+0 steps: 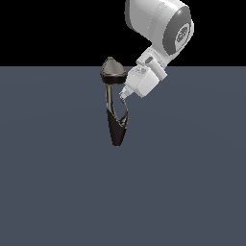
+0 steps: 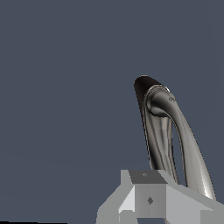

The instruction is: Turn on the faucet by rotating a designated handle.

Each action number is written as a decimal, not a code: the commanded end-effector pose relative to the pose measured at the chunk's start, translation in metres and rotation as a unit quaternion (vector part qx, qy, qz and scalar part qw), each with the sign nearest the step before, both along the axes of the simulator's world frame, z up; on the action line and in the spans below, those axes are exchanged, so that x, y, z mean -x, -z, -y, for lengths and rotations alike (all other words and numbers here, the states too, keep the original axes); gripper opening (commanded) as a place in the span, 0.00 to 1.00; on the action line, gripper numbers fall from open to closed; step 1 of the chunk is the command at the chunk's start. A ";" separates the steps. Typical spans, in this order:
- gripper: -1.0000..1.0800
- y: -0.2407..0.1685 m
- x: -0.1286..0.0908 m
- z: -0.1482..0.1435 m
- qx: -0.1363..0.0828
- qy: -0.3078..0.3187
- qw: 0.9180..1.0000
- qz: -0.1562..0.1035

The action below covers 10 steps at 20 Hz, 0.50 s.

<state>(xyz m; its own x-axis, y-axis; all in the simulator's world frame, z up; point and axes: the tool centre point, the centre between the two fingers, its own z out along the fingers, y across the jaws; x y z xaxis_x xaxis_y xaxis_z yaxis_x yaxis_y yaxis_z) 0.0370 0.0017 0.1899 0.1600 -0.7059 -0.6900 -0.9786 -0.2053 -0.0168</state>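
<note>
The faucet (image 1: 116,129) stands in the middle of the exterior view, with a dark tapered body, a slim stem and a grey teardrop head (image 1: 113,69) on top. The thin curved silvery handle (image 1: 126,114) branches off the body on the exterior view's right. My gripper (image 1: 124,94) sits just above the handle's upper tip, beside the stem and under the head; its fingers look closed together with nothing between them. In the wrist view the faucet (image 2: 141,92) shows its dark body, and two silvery curved bars run toward my fingers (image 2: 148,199); I cannot tell which bar is the handle.
A flat blue-grey floor (image 1: 57,192) lies all around the faucet. The white arm (image 1: 161,24) comes down from the upper part of the exterior view's right.
</note>
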 end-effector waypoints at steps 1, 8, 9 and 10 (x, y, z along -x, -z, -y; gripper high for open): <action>0.00 0.007 -0.004 0.001 -0.006 0.013 1.000 -0.005; 0.00 0.012 -0.007 0.002 -0.010 0.022 1.000 -0.009; 0.00 0.012 -0.007 0.002 -0.010 0.022 1.000 -0.009; 0.00 0.012 -0.006 0.002 -0.010 0.022 1.000 -0.009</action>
<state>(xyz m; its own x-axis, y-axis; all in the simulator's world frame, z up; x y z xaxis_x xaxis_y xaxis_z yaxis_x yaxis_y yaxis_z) 0.0435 0.0000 0.1777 0.1166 -0.6978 -0.7068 -0.9867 -0.1626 -0.0022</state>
